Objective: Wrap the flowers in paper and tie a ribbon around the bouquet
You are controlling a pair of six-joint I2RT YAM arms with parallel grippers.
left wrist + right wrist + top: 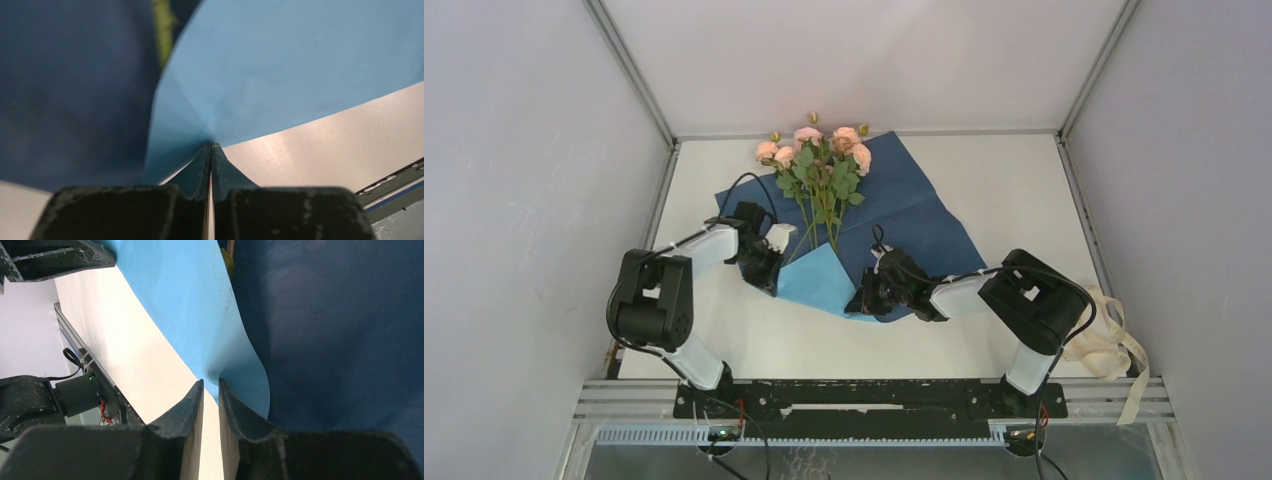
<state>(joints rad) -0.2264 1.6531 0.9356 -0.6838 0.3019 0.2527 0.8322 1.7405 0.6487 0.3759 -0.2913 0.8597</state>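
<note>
Paper (904, 200) lies navy side up on the desk (984, 170), flowers (819, 165) across its far half, near corner turned up light blue. Left jaws pinch that flap; right jaws stand slightly apart at its edge. Wrapping looks underway; next you need to let go of the flap.

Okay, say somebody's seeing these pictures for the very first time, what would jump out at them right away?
The flowers, pink blooms on green stems, lie on the dark navy paper at the far middle of the table. The paper's near corner is folded up, showing light blue. The left gripper is shut on that fold, while the right gripper sits at its other edge, jaws slightly apart.
</note>
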